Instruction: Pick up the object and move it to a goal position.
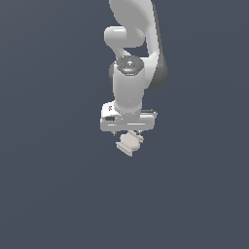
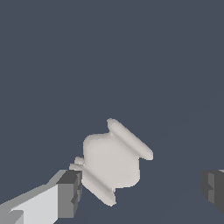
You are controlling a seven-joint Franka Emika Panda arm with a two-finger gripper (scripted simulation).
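The object (image 1: pixel 129 143) is a small pale beige-white lumpy figure with a domed middle and ridged lobes, lying on the dark grey floor. In the exterior view my gripper (image 1: pixel 127 132) hangs straight down, directly above it, and the hand hides the object's top part. In the wrist view the object (image 2: pixel 113 159) lies between the two fingers of my gripper (image 2: pixel 140 190), much closer to one dark fingertip (image 2: pixel 70 190) than to the other fingertip (image 2: pixel 213 187). The jaws stand wide apart and hold nothing.
The white arm (image 1: pixel 131 44) rises from the hand toward the top of the exterior view. A plain dark grey floor (image 1: pixel 48 185) surrounds the object on all sides. No goal marker shows.
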